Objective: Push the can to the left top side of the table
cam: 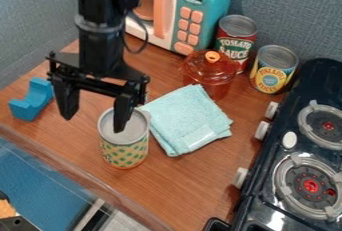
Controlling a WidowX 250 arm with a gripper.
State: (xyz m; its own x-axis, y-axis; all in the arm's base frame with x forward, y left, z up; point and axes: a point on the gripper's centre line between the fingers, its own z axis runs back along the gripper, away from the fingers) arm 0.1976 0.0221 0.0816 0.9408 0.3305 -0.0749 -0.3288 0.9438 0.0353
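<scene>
Gripper point(93, 124) with fingers wide apart, empty, one over the top of a patterned can point(125, 150) near seven o'clock.
From can: folded pale-blue cloth point(188, 117) at two, transparent red pot point(214, 79) at one, stove point(307, 147) at three, blue block point(32, 100) at ten.

The can point(125, 147), a cylindrical container with a grey, rimmed circular top and a pale label bearing a repeating green-and-yellow pattern, stands upright on its base on the wooden bench point(180, 187), near the diagonal lower-left edge and set inward from it.
</scene>
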